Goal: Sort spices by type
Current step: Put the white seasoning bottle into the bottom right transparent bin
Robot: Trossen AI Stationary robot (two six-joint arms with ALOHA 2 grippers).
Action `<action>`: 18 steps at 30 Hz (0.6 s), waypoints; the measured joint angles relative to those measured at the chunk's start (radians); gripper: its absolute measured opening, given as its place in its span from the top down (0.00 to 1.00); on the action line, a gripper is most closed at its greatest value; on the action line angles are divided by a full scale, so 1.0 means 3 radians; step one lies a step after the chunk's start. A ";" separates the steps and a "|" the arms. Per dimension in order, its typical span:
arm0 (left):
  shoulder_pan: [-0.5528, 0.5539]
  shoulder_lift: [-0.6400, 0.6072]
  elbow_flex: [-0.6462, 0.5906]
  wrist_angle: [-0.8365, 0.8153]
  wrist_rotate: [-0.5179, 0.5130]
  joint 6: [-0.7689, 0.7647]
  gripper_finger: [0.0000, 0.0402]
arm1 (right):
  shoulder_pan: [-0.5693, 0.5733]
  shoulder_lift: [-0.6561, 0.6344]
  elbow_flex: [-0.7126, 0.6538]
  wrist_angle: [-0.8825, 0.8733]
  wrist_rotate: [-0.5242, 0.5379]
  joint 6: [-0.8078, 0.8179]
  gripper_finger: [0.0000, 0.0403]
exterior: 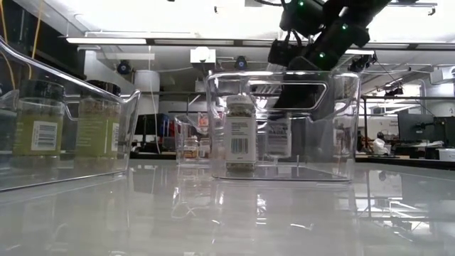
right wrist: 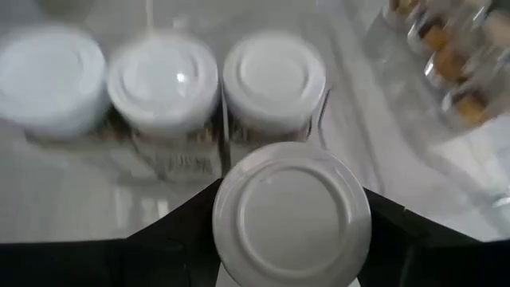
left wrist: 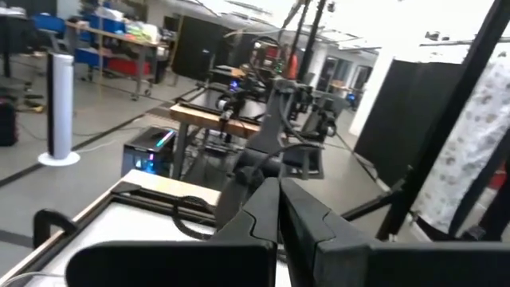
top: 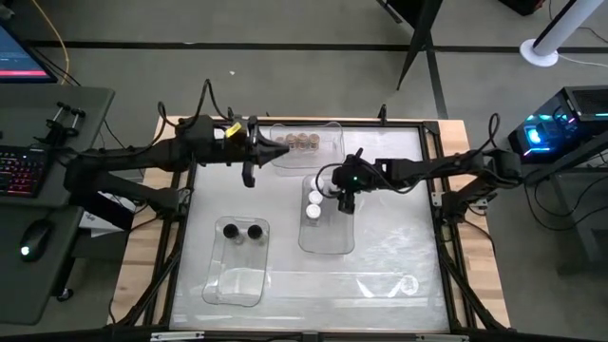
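Nearest the right wrist camera, a white-lidded jar (right wrist: 292, 214) sat between the right gripper (right wrist: 292, 239)'s two dark fingers, just beside a row of three more white-lidded jars (right wrist: 163, 80). From above, that gripper (top: 344, 201) hung over the middle clear bin (top: 328, 242), where white lids (top: 313, 204) showed. The tan-lidded jars (top: 296, 142) stood in a row in the far bin (top: 328, 133), with the left gripper (top: 283, 152) at that bin's near left edge, its fingers pressed together and holding nothing. Two black-lidded jars (top: 243, 230) stood side by side in the near-left bin (top: 233, 285). At table height, one labelled jar (exterior: 241, 135) stood upright inside the middle bin (exterior: 341, 128), under the right arm.
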 joint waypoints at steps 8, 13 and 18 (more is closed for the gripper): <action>0.0005 0.0000 0.0000 -0.0181 0.0063 0.0017 1.00 | -0.0028 -0.0004 0.0006 0.0147 0.0007 -0.0147 0.47; 0.0005 0.0000 0.0000 -0.0289 0.0063 0.0022 1.00 | -0.0028 -0.0004 0.0006 0.0137 0.0006 -0.0116 0.46; 0.0005 0.0000 -0.0001 -0.0353 0.0062 0.0023 1.00 | -0.0027 -0.0004 0.0006 0.0138 0.0004 0.0035 0.42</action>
